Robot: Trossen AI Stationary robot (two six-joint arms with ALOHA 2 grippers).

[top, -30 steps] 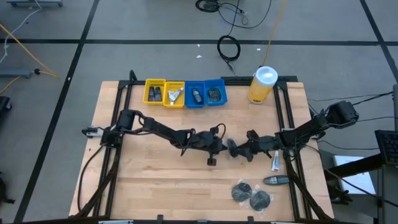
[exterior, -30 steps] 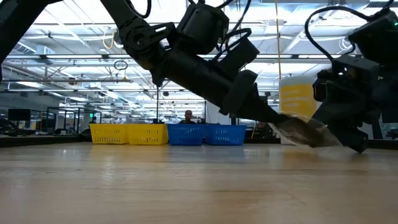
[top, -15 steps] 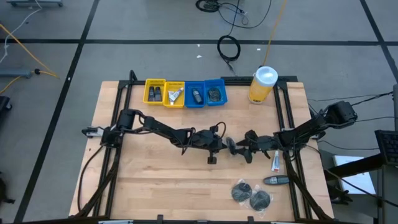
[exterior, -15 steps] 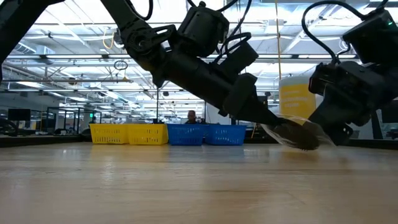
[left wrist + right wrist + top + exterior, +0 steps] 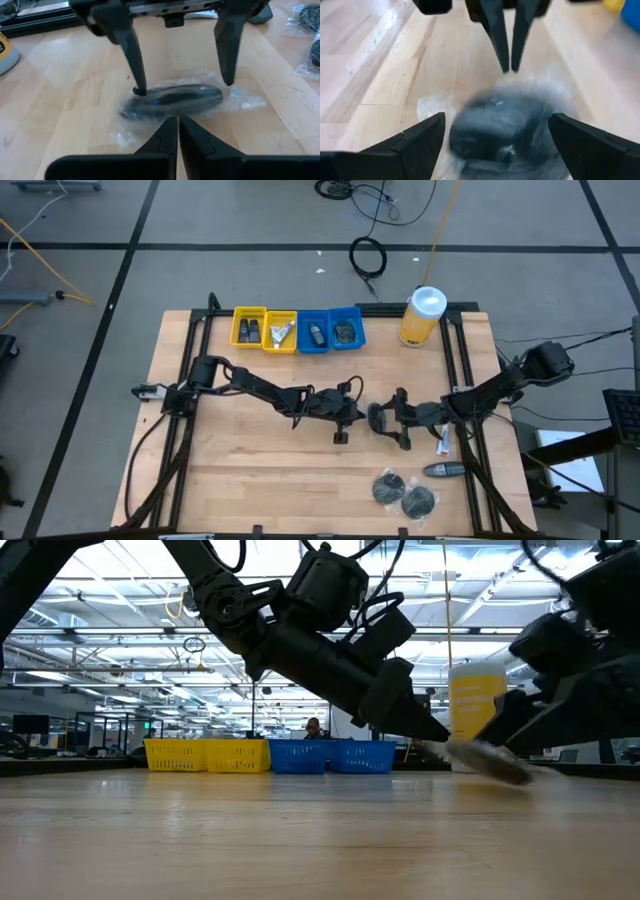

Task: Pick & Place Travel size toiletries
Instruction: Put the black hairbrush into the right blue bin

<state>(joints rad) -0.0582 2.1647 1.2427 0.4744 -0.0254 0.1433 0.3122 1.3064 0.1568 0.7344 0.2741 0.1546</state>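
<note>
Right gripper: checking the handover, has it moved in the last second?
Yes. The right gripper opened and turned, rising slightly, leaving the packet with the left gripper.

grey floor, seemingly truss ceiling

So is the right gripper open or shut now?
Open. The right gripper has its fingers spread wide on either side of the dark packet, not clamped on it.

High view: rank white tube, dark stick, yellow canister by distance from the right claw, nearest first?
From the right claw:
1. White tube, just beside the right arm.
2. Dark stick, nearer the table's front edge.
3. Yellow canister, at the far edge by the bins.
</note>
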